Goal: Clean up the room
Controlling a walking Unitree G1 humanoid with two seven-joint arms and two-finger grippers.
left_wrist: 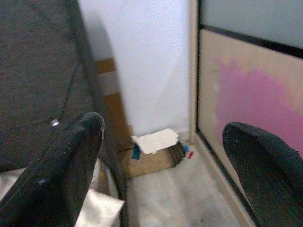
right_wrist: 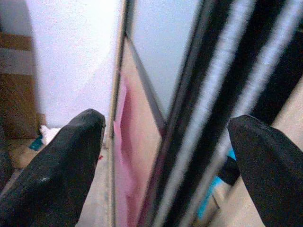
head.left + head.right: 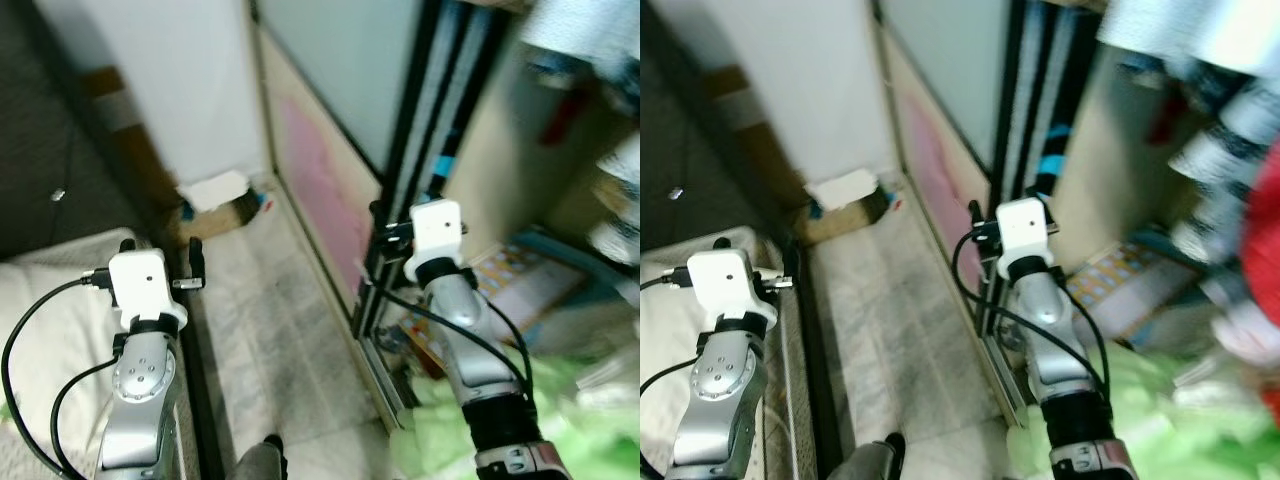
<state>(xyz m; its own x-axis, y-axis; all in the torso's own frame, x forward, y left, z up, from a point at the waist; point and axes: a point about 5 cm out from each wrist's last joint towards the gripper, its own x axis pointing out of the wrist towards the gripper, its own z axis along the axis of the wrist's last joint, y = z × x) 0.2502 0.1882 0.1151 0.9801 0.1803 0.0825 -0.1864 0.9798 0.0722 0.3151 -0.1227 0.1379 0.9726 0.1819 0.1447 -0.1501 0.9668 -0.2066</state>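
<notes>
Head views: the robot faces a narrow strip of pale marbled floor (image 3: 270, 330) between a white cushioned bed (image 3: 40, 300) on its left and a sliding door (image 3: 320, 190) with a pink-stained lower panel. The likeliest thing to tidy, a flat cardboard box (image 3: 215, 205) with white paper on it, lies at the far end against the wall. Crumpled green cloth (image 3: 470, 430) sits lower right, though blur makes it uncertain.

Left wrist view: the left gripper (image 1: 161, 175) is spread wide, holding nothing, aimed at the box.

Right wrist view: the right gripper (image 2: 165, 165) is equally wide and empty, facing the glossy black door frame (image 2: 208, 109).

Walking closer and centring the box first seems wise.
</notes>
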